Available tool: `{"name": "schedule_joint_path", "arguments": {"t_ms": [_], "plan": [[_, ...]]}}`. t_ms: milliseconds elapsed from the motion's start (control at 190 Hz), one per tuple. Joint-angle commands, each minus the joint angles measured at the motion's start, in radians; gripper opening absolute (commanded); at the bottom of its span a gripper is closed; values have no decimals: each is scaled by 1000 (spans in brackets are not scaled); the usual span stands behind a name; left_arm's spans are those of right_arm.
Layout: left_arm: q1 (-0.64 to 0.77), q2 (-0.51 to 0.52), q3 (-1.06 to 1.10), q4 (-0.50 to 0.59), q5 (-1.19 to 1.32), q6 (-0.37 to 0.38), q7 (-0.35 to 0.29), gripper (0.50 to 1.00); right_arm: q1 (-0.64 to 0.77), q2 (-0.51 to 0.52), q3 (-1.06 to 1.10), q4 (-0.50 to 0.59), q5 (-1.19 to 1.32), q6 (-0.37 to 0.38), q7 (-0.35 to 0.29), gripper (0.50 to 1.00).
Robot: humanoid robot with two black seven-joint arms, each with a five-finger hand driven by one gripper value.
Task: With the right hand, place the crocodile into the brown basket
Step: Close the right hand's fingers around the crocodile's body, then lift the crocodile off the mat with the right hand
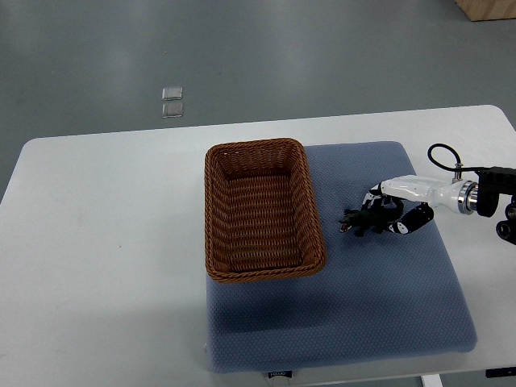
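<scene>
1. Top view: the right hand (401,213) reaches in from the right edge, its black-and-white fingers curled around the tail end of the crocodile (355,221). The small, dark, spiky toy sits low over the blue mat (379,310), just right of the brown basket (266,147).
2. Step in hand: the grasp looks made. Next comes a lift and a short carry left over the rim.
3. Materials: the basket is woven wicker, rectangular and empty; the mat is soft and dimpled on a smooth white table (97,242).
</scene>
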Motion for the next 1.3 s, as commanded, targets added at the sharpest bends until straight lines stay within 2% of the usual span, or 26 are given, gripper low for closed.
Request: {"name": "schedule_joint_path", "arguments": {"t_ms": [0, 289, 1124, 1297], "plan": [[0, 0, 0, 0, 0, 0, 0, 1000, 3, -2, 1, 0, 1, -1, 3, 549], [0, 0, 0, 0, 0, 0, 0, 1000, 9, -2, 4, 0, 7, -1, 18, 519], [0, 0, 0, -1, 0, 0, 0, 1000, 7, 14, 15, 3, 42, 10, 38, 527], [0, 0, 0, 0, 0, 0, 0, 1000, 10, 11, 18, 3, 122, 63, 34, 527]]}}
